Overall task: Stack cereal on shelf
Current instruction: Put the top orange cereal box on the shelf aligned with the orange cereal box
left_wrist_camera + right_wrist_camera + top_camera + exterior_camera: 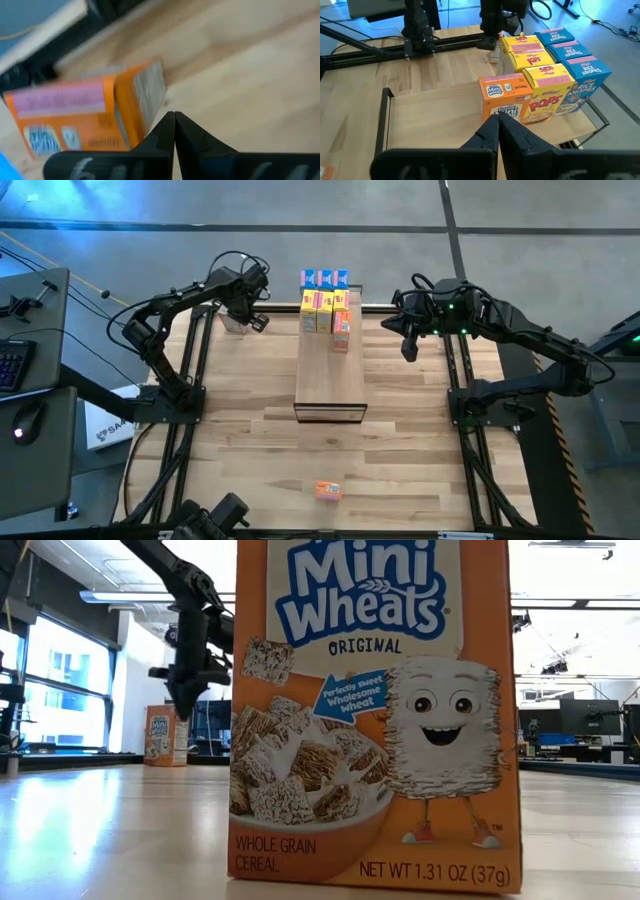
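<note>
The shelf (pixel 330 375) lies in the middle of the table. On its far end stand blue (pixel 323 278), yellow (pixel 317 312) and one orange cereal box (pixel 342 326); they also show in the right wrist view (pixel 545 65). Another orange box (pixel 165 735) stands on the table left of the shelf's far end, and my left gripper (pixel 252 318), shut, is right beside it (pixel 85 120). A third orange box (pixel 327 490) stands near the front edge. My right gripper (pixel 408 348) is shut and empty, right of the shelf's far end. My left gripper has its shut fingertips (pixel 170 122) close by the orange box's end (pixel 150 90). I cannot tell whether they touch it.
Dark arm frames (pixel 190 370) (pixel 465 380) run along both sides of the table. The orange box near the front edge fills most of the low view (pixel 375 710) and hides the shelf there. The shelf's near half (pixel 435 115) is bare wood.
</note>
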